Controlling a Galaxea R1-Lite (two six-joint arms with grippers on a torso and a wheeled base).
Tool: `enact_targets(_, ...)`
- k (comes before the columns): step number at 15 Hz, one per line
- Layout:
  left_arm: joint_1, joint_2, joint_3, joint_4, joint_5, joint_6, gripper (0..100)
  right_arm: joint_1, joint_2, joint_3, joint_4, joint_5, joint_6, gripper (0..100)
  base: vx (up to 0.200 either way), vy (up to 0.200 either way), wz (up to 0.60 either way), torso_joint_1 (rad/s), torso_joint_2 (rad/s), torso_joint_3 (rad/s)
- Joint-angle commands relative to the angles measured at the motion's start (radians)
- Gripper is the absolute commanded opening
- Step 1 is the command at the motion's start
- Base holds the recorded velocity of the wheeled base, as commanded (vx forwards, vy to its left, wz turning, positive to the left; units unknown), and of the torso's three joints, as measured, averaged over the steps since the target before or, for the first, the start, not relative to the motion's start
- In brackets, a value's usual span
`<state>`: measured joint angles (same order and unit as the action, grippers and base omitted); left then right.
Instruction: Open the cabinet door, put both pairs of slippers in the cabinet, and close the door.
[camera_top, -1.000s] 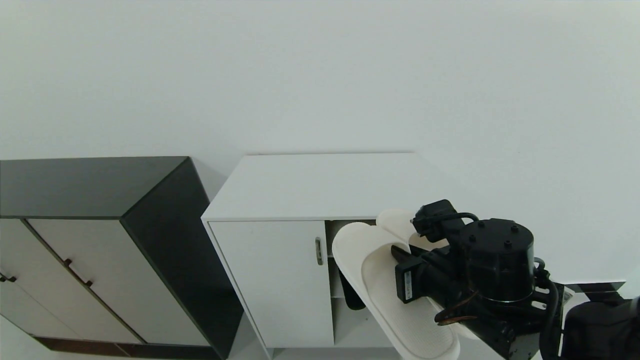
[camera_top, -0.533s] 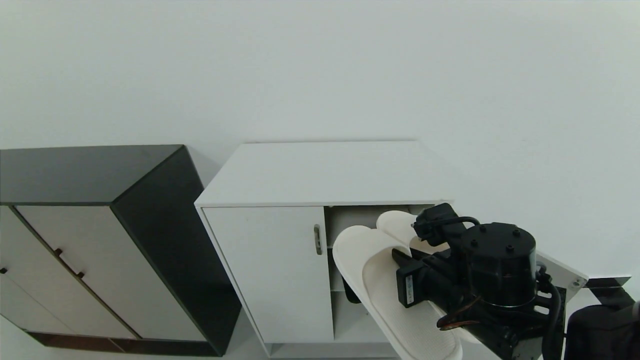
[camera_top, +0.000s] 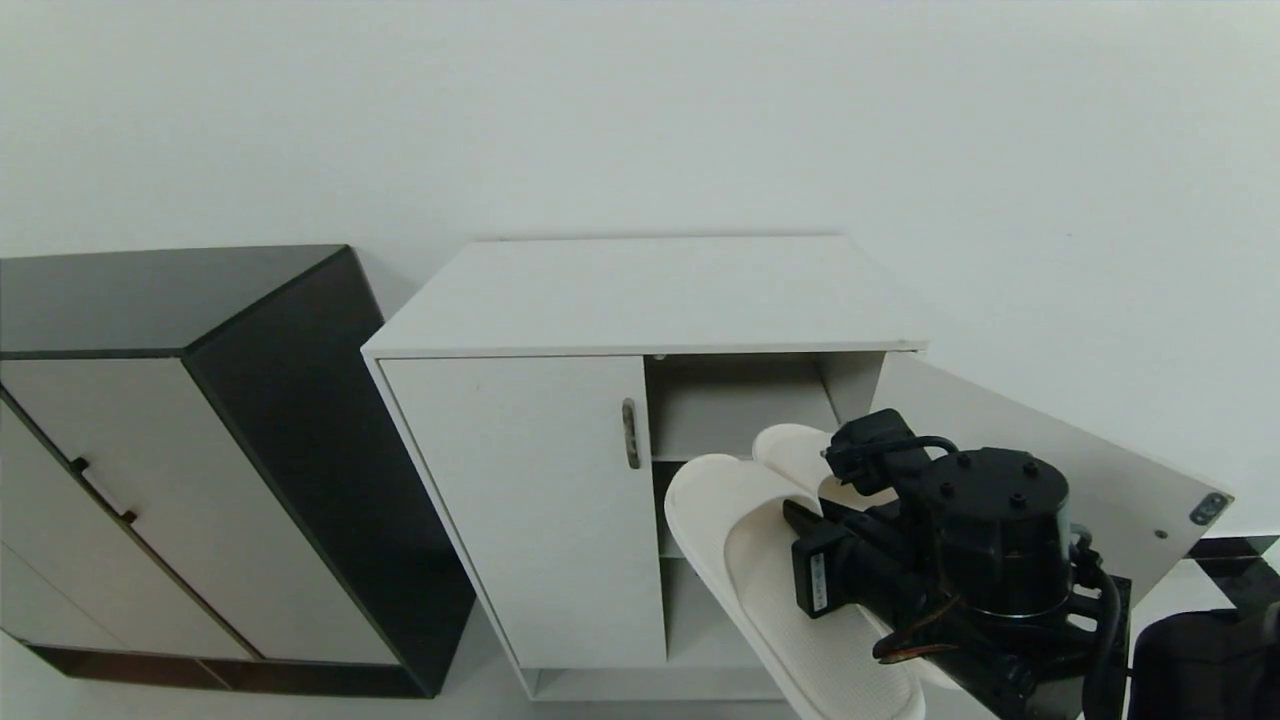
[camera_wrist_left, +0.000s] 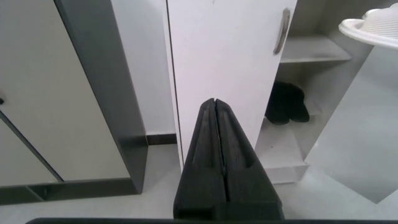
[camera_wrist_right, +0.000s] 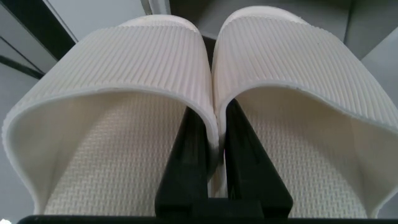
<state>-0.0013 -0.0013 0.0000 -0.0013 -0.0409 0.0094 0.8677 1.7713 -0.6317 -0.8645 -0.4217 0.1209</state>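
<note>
The white cabinet (camera_top: 640, 295) stands against the wall with its right door (camera_top: 1000, 440) swung open and its left door (camera_top: 520, 500) closed. My right gripper (camera_top: 815, 525) hangs in front of the open compartment, shut on the inner strap edges of a pair of white slippers (camera_top: 740, 520). In the right wrist view both white slippers (camera_wrist_right: 124, 93) lie side by side over the right gripper (camera_wrist_right: 216, 124). A dark pair of slippers (camera_wrist_left: 287, 102) sits on a lower shelf inside. My left gripper (camera_wrist_left: 215, 102) is shut on nothing, low in front of the closed left door.
A black cabinet (camera_top: 300, 430) with light doors stands close to the left of the white one. The open door juts out on the right, beside my right arm. Bare floor (camera_wrist_left: 149, 168) lies before both cabinets.
The head camera has moved: the whole picture shifted, and more of the open compartment and the open door shows. My right gripper keeps its hold on the white slippers.
</note>
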Motion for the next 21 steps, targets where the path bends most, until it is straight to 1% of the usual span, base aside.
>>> enact_targets(1, 0.0, 0.001, 0.0, 0.0, -0.001, 0.0, 0, -0.001, 0.004, 0.0, -0.001, 0.0, 0.0, 0, 0.0, 0.0, 0.0, -0.198, 0.52, 0.315)
enact_targets(12, 0.0, 0.001, 0.0, 0.0, -0.001, 0.0, 0, -0.001, 0.008, 0.006, -0.001, 0.0, 0.0, 0, 0.0, 0.0, 0.0, -0.166, 0.49, 0.322)
enact_targets(17, 0.0, 0.001, 0.0, 0.0, -0.001, 0.0, 0, -0.001, 0.014, 0.007, -0.001, 0.0, 0.002, 0, 0.0, 0.0, 0.0, -0.096, 0.46, 0.35)
enact_targets(21, 0.0, 0.001, 0.0, 0.0, -0.001, 0.0, 0, -0.002, 0.03, 0.009, -0.016, -0.002, 0.002, 0, 0.0, 0.0, 0.0, -0.034, 0.42, 0.384)
